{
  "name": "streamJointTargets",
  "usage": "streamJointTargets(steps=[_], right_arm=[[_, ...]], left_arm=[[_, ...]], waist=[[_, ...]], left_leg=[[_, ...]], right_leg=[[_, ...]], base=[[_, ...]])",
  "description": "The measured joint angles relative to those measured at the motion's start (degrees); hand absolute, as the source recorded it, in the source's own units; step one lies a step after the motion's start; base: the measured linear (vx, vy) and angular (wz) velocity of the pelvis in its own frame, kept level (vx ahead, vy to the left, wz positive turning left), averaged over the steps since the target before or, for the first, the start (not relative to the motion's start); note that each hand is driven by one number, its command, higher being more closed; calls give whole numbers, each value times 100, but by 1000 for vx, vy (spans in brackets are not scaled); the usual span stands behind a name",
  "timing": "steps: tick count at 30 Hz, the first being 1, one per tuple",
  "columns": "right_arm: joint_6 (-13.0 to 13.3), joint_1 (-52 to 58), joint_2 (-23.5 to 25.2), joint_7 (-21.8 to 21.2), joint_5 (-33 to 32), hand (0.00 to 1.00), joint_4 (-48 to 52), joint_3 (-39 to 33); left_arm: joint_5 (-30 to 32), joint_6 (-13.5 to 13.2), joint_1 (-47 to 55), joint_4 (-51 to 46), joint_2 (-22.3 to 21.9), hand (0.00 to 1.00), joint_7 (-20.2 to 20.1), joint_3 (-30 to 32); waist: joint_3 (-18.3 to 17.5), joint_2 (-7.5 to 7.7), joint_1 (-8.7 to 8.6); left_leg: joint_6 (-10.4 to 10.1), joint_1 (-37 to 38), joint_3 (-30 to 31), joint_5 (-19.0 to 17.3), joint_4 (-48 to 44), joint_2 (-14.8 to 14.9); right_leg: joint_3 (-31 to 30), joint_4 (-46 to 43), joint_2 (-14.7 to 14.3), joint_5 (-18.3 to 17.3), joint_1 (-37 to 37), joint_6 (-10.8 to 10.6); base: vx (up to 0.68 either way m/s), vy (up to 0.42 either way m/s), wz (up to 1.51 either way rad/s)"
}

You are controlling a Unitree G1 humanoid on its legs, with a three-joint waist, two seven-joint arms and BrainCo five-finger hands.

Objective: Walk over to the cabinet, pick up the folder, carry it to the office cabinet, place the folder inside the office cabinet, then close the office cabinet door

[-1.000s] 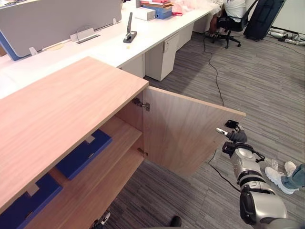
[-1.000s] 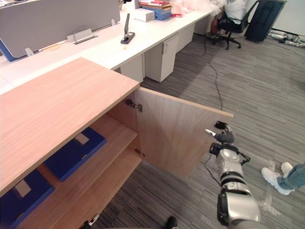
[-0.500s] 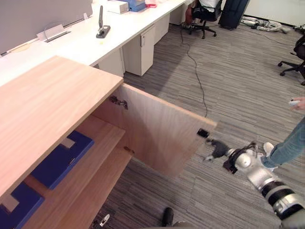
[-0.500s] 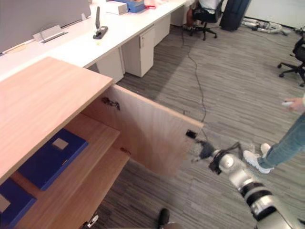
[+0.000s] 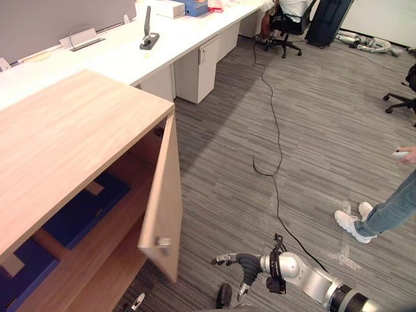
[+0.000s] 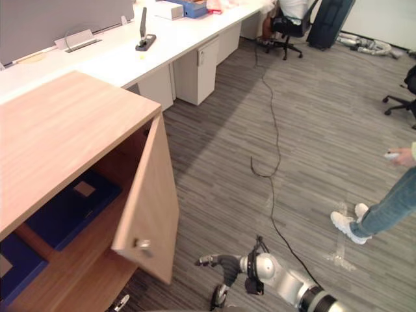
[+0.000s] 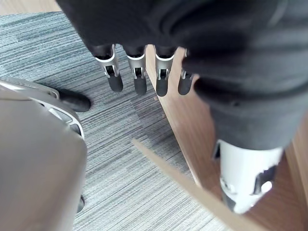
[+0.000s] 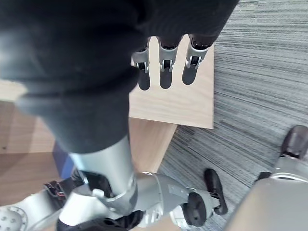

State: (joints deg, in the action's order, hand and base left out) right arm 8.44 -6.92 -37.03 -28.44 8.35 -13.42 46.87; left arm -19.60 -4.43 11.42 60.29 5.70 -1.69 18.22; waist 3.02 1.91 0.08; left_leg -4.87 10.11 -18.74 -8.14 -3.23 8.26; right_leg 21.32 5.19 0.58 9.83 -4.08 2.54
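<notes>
Since the blue folder (image 6: pixel 71 205) lies on the cabinet (image 5: pixel 71 123) shelf, I judge only the door (image 5: pixel 162 208) remains: it stands half-shut, my right hand (image 5: pixel 244 265) apart from it, fingers loose; left hand (image 7: pixel 137 72) empty, fingers straight.

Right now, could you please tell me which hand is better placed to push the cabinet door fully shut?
The right hand, probably: it is open, low on the outer side of the door, just off its free edge. The left hand, also open, hangs fingers-down at the cabinet front.
</notes>
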Motion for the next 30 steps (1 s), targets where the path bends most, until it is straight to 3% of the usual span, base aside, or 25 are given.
streamJointTargets(steps=[7,11,14,16,17,18,19,21,22,25,30], right_arm=[[58,56,95,-98,435,0,-269,73],[10,132,616,-35,515,0,-1289,-109],[-84,463,1060,275,655,0,-2323,-996],[-221,585,1306,667,811,0,-3013,-1818],[-310,683,1495,923,862,0,-3431,-2366],[-403,704,1825,1206,853,0,-4003,-3028],[-461,705,2047,1382,817,0,-4355,-3479],[-552,652,2307,1611,720,0,-4839,-3997],[-649,621,2493,1833,605,0,-5233,-4452],[-836,898,2760,2185,374,0,-5503,-5127],[-950,966,2901,2371,161,0,-5503,-5670]], left_arm=[[6,1,-9,18,33,0,0,9],[105,8,-52,104,-49,0,28,15],[113,-24,-202,5,-117,0,90,-169],[234,-47,-335,-23,-224,0,168,-362],[333,-49,-340,-40,-230,0,215,-490],[387,-68,-330,-95,-124,0,248,-579],[409,-67,-330,-108,-33,0,264,-609],[419,-70,-342,-137,45,0,282,-611],[445,-59,-350,-135,14,0,296,-616],[515,-52,-269,-135,-79,0,318,-589],[530,-40,-224,-138,-112,0,325,-465]], waist=[[-9,27,77],[19,-5,125],[35,-52,119],[166,-278,129],[193,-333,121],[153,-239,118],[98,-81,114],[35,82,146],[24,43,263],[-96,-127,282],[-109,-118,326]], left_leg=[[1,4,-9,0,-7,-12],[44,-45,254,27,-3,-49],[172,-430,1107,156,-13,-187],[212,-613,1875,193,-28,-195],[242,-673,2299,269,-66,-260],[228,-873,2855,297,-151,-420],[201,-993,3162,348,-165,-561],[153,-1132,3477,428,-169,-754],[118,-1217,3766,499,-171,-760],[36,-1311,4302,676,-32,-717],[-3,-1309,4569,856,116,-712]], right_leg=[[-24,-3,16,10,2,-12],[216,-31,99,-10,91,-34],[1009,-120,421,-107,151,-165],[1140,-715,648,-292,127,-254],[442,-1125,797,-407,79,-253],[-581,-1514,949,-874,-8,-368],[-1141,-1609,1036,-1179,-42,-513],[-1469,-1599,1136,-1423,-9,-834],[-1265,-1577,1141,-1467,77,-945],[-576,-1328,1106,-1484,417,-972],[-160,-1180,1081,-1482,661,-970]], base=[[-14,27,-1],[-29,14,33],[-66,31,135],[-28,138,190],[2,233,221],[-12,187,236],[1,32,192],[17,-70,118],[11,-81,96],[41,-134,107],[29,-52,46]])
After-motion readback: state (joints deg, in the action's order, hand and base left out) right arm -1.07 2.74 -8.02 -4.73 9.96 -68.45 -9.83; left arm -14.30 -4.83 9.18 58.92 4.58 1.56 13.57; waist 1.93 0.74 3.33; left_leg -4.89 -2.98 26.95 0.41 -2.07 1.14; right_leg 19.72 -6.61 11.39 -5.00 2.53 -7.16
